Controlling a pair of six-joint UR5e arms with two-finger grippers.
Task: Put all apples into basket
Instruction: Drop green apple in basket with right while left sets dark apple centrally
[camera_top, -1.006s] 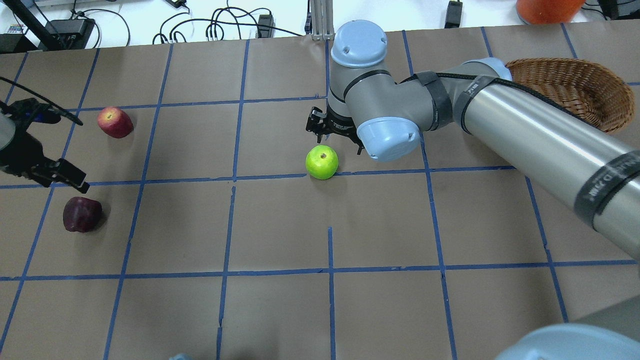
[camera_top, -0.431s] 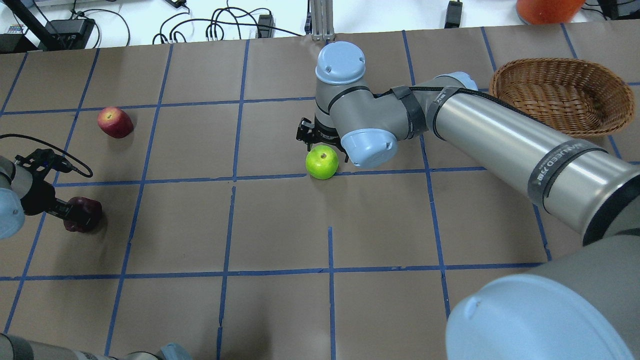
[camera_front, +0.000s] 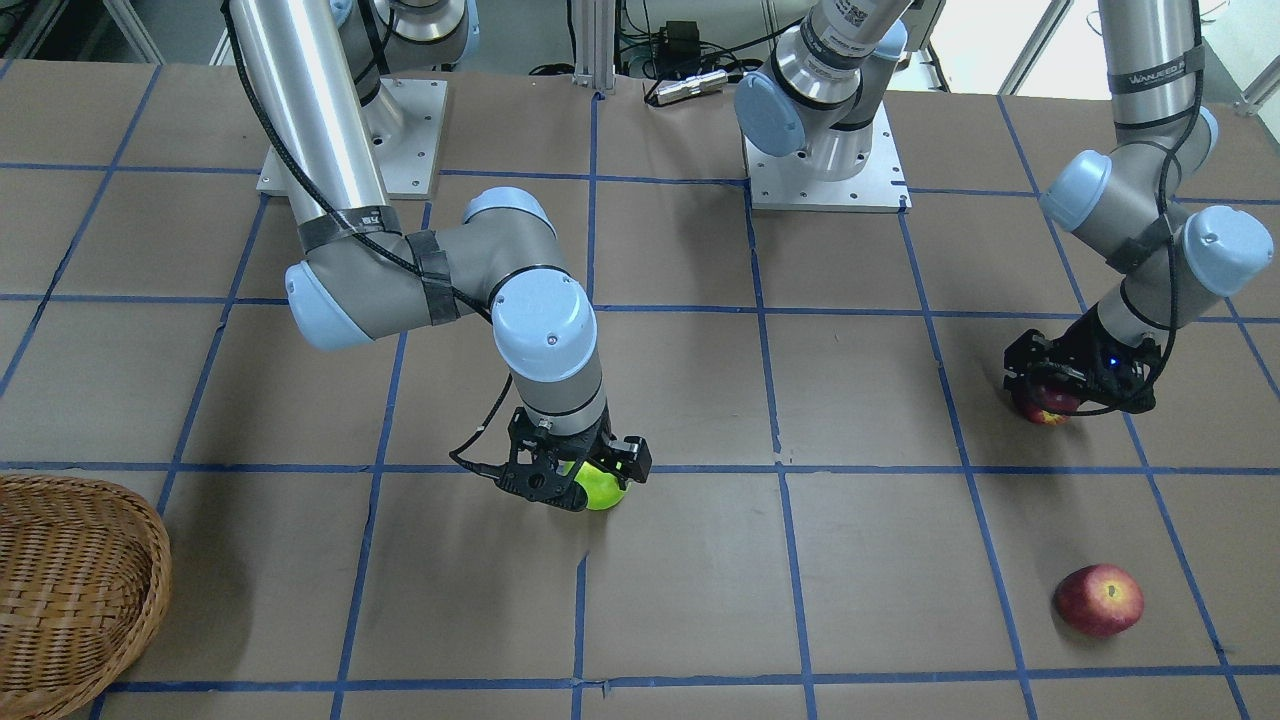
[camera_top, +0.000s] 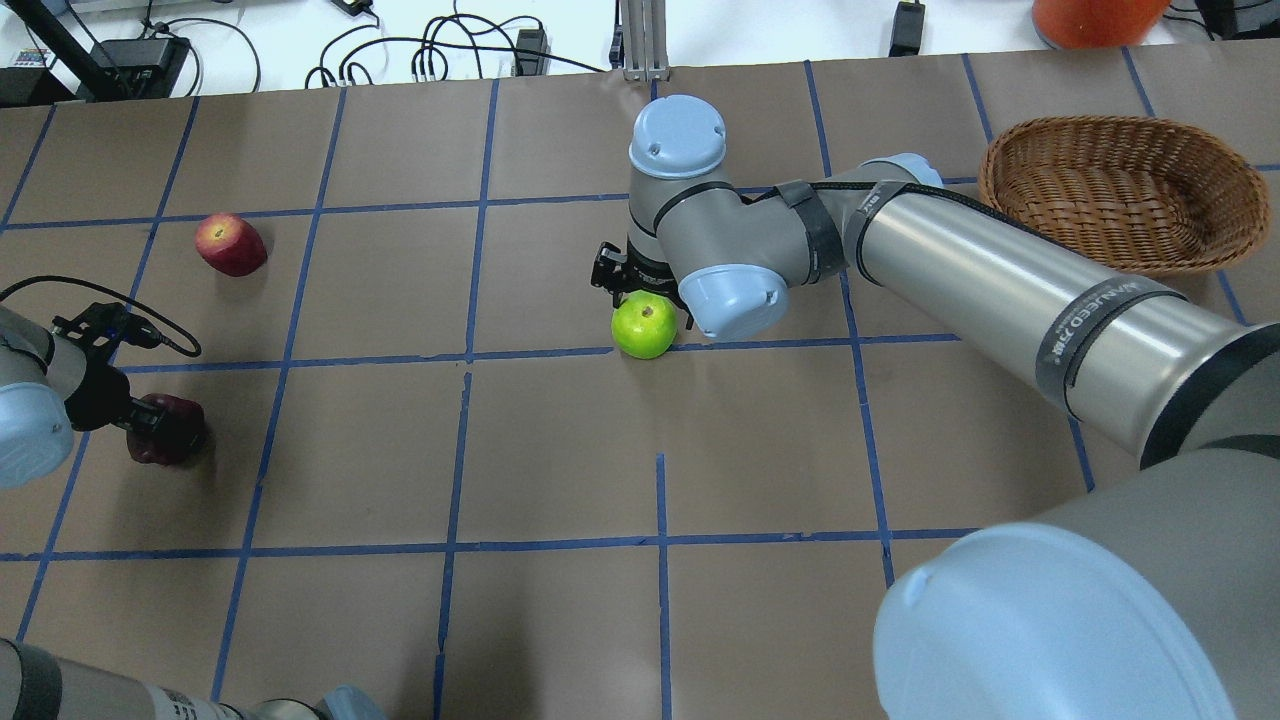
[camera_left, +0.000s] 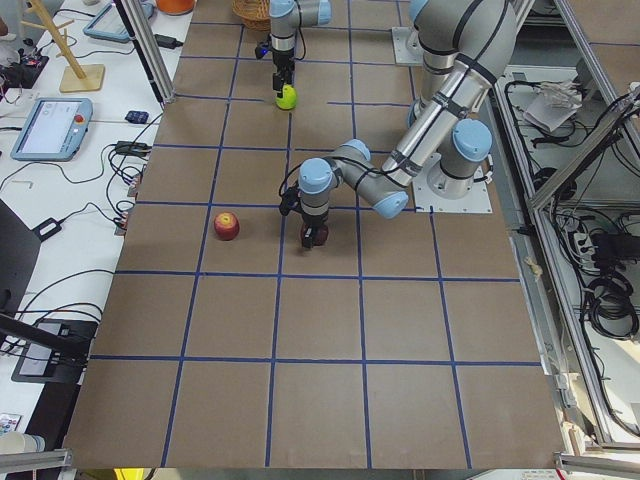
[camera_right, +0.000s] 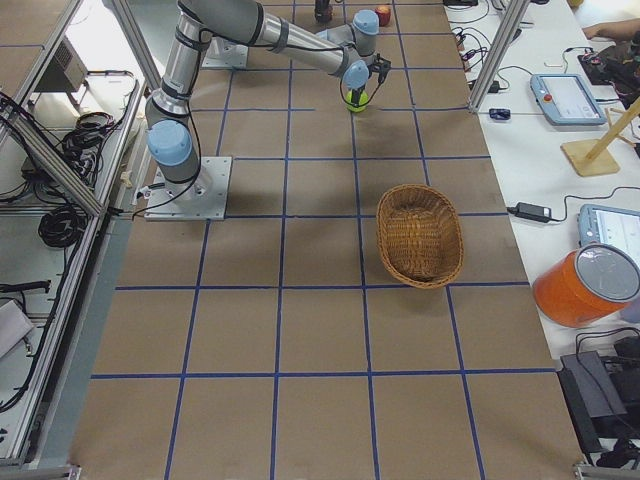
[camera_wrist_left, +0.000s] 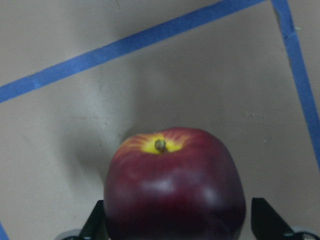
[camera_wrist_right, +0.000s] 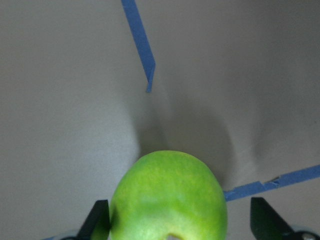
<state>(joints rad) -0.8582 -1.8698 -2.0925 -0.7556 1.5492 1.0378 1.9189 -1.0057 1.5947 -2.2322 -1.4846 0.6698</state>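
Observation:
The lime green apple (camera_top: 645, 330) sits mid-table. My right gripper (camera_top: 640, 296) is open and low over it, fingers on either side; the right wrist view shows the green apple (camera_wrist_right: 167, 200) between the fingers (camera_wrist_right: 99, 220). The maroon apple (camera_top: 172, 432) sits at the left. My left gripper (camera_top: 150, 424) is open and straddles it; the left wrist view shows the maroon apple (camera_wrist_left: 175, 190) between the fingers (camera_wrist_left: 265, 222). The red apple (camera_top: 231, 244) lies free, further back on the left. The wicker basket (camera_top: 1130, 200) stands empty at the far right.
An orange container (camera_top: 1095, 20) stands beyond the basket off the table's far edge. Cables (camera_top: 430, 50) lie along that edge. My right arm's long link (camera_top: 1000, 280) stretches across the right half of the table. The arm bases (camera_front: 825, 170) are bolted at my side.
Both grippers have come down. The left one moved toward me and lowered around the maroon apple. The right one lowered around the green apple. No apple has moved.

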